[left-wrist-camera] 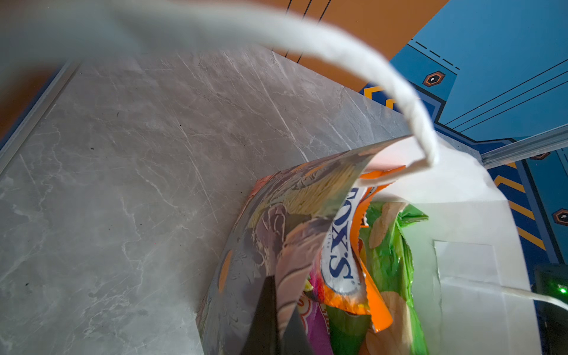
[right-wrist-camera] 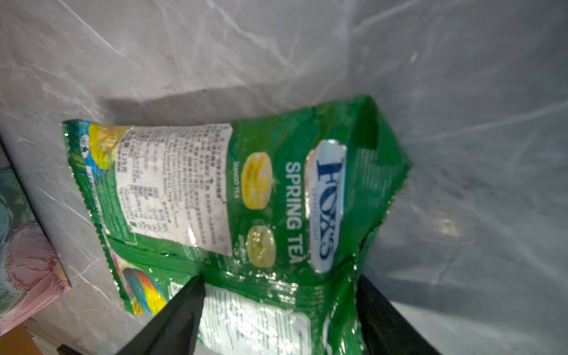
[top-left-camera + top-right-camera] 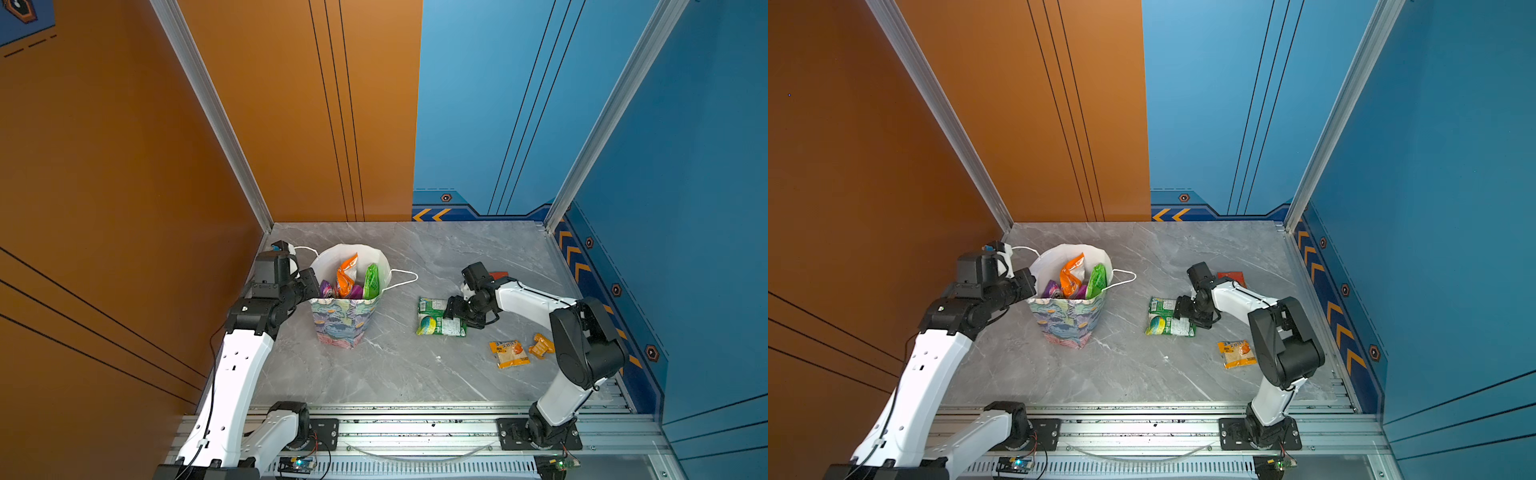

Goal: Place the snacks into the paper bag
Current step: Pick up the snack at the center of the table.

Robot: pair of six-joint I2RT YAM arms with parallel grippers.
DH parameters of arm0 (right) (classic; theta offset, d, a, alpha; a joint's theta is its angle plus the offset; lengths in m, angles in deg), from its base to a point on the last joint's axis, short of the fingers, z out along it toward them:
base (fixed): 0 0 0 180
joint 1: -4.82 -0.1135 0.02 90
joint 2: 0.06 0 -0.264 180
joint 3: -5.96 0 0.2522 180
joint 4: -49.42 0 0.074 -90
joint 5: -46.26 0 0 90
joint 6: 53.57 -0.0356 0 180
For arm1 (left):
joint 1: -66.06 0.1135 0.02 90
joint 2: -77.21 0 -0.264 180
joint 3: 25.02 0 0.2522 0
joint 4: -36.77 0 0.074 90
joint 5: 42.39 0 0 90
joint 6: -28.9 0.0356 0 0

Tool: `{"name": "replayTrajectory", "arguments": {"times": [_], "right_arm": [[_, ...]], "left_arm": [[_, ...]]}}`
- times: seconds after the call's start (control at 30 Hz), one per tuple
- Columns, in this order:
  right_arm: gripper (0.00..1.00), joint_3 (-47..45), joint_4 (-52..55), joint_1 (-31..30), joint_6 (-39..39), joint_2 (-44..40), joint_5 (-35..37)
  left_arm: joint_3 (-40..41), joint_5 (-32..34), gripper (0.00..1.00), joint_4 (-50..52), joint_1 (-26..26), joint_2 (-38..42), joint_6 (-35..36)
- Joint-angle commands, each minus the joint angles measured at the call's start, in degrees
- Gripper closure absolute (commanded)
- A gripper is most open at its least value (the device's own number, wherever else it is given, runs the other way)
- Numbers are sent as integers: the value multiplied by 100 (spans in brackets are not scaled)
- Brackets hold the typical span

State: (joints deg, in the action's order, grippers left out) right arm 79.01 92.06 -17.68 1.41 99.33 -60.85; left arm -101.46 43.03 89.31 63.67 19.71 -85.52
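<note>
The paper bag (image 3: 347,320) stands upright near the desk's (image 3: 395,374) left edge, toward the rear. The left gripper (image 3: 312,289) has its fingers clamped on the bag's rim. We see packets (image 3: 347,274) inside, partly hidden. Open desk runs along the front edge. At mid-desk the right gripper (image 3: 456,312), fingers apart, straddles the green-white packet (image 3: 432,324). Near the right edge lie a yellow-orange packet (image 3: 508,353) and a red packet (image 3: 1231,277), which the arm (image 3: 1237,297) mostly hides.
</note>
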Motion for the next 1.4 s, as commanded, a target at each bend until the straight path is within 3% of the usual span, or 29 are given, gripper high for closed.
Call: {"name": "replayTrajectory", "arguments": {"times": [0.0, 0.27, 0.6, 1.07, 1.37], "right_arm": [[26, 4, 127, -71, -127, 223, 578], [46, -22, -40, -164, -162, 357, 568], [81, -8, -34, -187, -92, -34, 648], [100, -5, 210, -55, 8, -804, 689], [100, -137, 797, 576, 344, -1898, 917]], "left_arm": [[2, -87, 100, -178, 64, 28, 8], [9, -86, 100, -179, 64, 29, 8], [10, -100, 100, -178, 72, 10, -1], [11, -83, 100, -178, 72, 10, 4], [10, -86, 100, -179, 72, 31, -5]]}}
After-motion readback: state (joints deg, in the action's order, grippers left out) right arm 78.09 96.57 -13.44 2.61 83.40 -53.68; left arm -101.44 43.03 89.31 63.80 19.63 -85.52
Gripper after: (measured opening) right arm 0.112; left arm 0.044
